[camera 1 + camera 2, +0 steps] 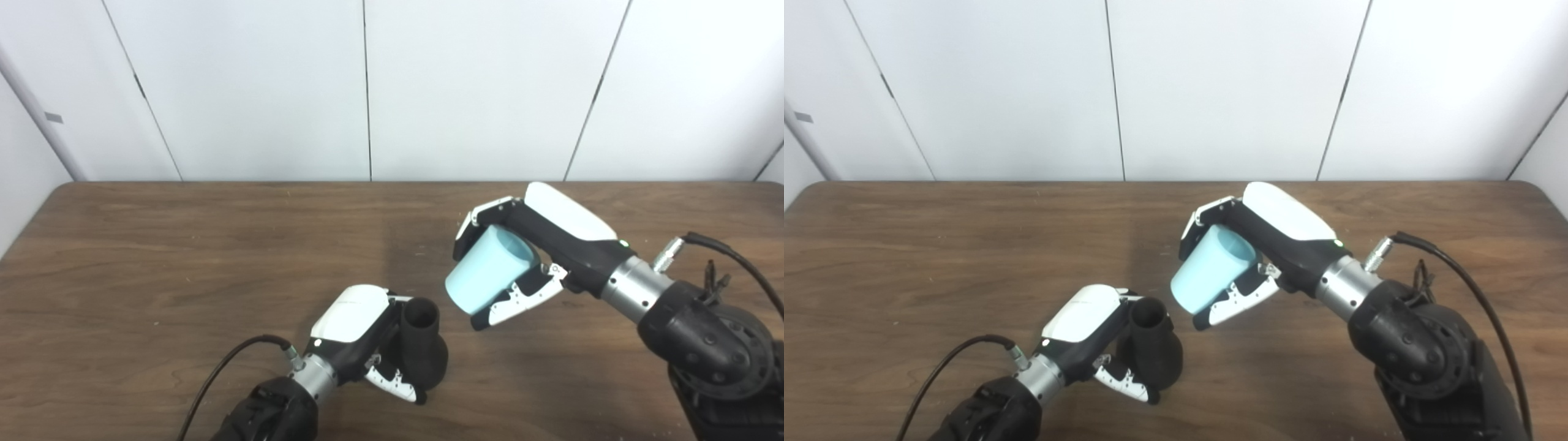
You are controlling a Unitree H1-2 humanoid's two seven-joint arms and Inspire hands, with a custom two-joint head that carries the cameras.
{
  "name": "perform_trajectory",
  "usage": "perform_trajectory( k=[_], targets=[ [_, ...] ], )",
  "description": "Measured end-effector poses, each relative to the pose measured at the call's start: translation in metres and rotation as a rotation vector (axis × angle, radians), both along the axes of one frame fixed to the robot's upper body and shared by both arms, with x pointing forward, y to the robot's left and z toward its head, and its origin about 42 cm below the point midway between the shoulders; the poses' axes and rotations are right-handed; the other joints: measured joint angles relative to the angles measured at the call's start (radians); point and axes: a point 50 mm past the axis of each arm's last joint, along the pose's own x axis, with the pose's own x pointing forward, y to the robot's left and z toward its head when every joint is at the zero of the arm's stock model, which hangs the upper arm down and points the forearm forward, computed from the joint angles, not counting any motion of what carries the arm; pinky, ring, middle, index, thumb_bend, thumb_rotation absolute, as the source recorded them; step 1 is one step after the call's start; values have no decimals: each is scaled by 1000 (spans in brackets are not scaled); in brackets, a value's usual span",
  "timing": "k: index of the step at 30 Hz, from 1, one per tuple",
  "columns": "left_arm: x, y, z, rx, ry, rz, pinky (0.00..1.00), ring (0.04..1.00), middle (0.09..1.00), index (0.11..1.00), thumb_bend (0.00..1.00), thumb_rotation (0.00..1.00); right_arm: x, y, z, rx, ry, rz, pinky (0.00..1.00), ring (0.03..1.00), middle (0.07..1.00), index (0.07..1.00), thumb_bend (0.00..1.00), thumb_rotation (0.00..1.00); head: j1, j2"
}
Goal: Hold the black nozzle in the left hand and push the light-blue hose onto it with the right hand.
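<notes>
My left hand is shut on the black nozzle, a flared black tube standing upright near the table's front, its narrow open end up. My right hand is shut on the light-blue hose piece, a short pale-blue tube held tilted above the table, its lower end pointing down-left toward the nozzle. The hose's lower end is a short way up and to the right of the nozzle's top, not touching it. Both show in the right eye view too: the nozzle and the hose.
The brown wooden table runs the full width, with white wall panels behind. A black cable loops off the right wrist and another off the left wrist.
</notes>
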Motion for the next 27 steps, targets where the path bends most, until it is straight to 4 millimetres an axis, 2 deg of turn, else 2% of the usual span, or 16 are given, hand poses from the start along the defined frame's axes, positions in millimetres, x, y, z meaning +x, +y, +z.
perform_trajectory(
  k=[27],
  targets=[
    [1, -8, -1, -3, 2, -8, 868, 631, 516, 471, 520, 0, 1, 22, -13, 28, 18, 59, 309, 438, 508, 496, 499, 0, 5, -12]
  ],
)
